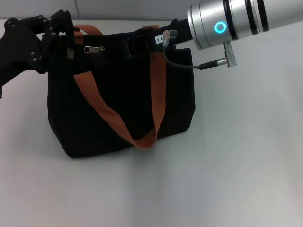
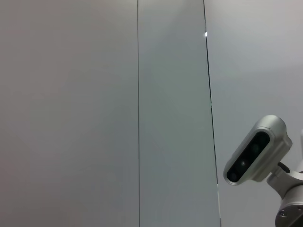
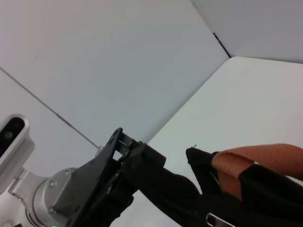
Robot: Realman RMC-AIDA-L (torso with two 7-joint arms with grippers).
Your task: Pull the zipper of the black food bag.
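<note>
The black food bag (image 1: 118, 104) stands on the white table, its orange-brown straps (image 1: 158, 80) hanging down the front. The zipper (image 1: 94, 48), a small silver pull tab, lies on the bag's top toward its left end; it also shows in the right wrist view as the zipper (image 3: 220, 220). My left gripper (image 1: 64, 34) is shut on the bag's top left corner, and the right wrist view shows this left gripper (image 3: 142, 163) against the black fabric. My right gripper (image 1: 138, 41) moves at the bag's top, its fingers open at the zipper pull.
The white table (image 1: 246, 156) spreads around the bag, with a grey wall behind. A grey cable (image 1: 182, 64) loops off my right wrist over the bag's right top corner. The left wrist view shows only wall panels and a grey camera housing (image 2: 255, 156).
</note>
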